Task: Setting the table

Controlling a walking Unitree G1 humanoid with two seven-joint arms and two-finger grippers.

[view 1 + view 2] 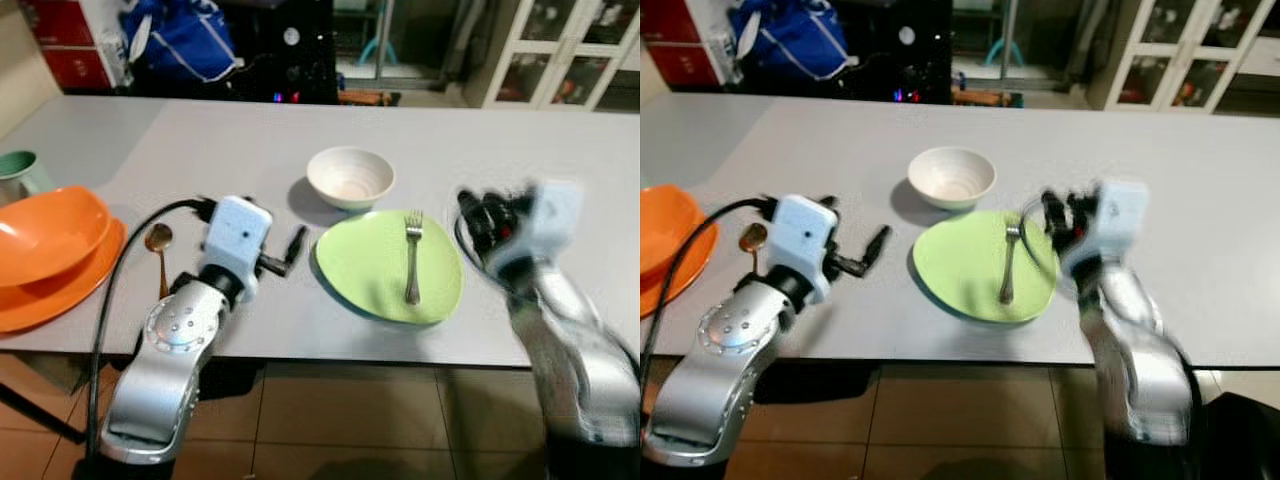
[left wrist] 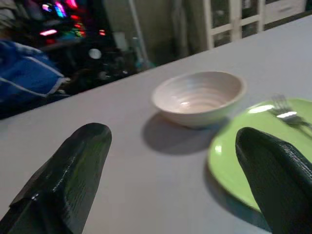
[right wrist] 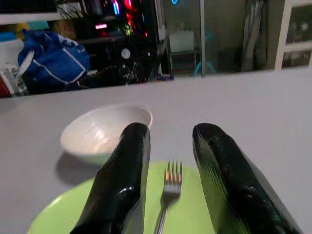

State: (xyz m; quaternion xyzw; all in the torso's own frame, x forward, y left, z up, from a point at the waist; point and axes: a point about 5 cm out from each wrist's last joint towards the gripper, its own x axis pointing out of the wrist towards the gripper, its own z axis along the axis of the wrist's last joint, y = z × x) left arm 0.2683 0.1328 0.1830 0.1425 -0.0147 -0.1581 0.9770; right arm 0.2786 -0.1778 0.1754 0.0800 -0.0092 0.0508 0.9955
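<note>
Left eye view: fork (image 1: 412,255) lies on plate (image 1: 390,267), bowl (image 1: 350,177) set; spoon (image 1: 159,250) left; both grippers (image 1: 292,249) (image 3: 168,146) open, empty.

Grey bench (image 1: 1200,210) under everything. Near its middle, 1 green plate (image 1: 960,270) with 1 fork (image 1: 1009,262) lying on it, tines toward the far side. Just behind the plate, 1 white bowl (image 1: 951,177), upright. Right gripper (image 1: 1052,218) blurred, at the plate's right rim, close to the fork. Left gripper (image 1: 878,243) low over the bench left of the plate, 1 black finger pointing toward it. Beside the left wrist, 1 brown spoon (image 1: 750,240). At the far left edge, orange dishes (image 1: 668,240). Blue bag (image 1: 790,40) behind the bench.
</note>
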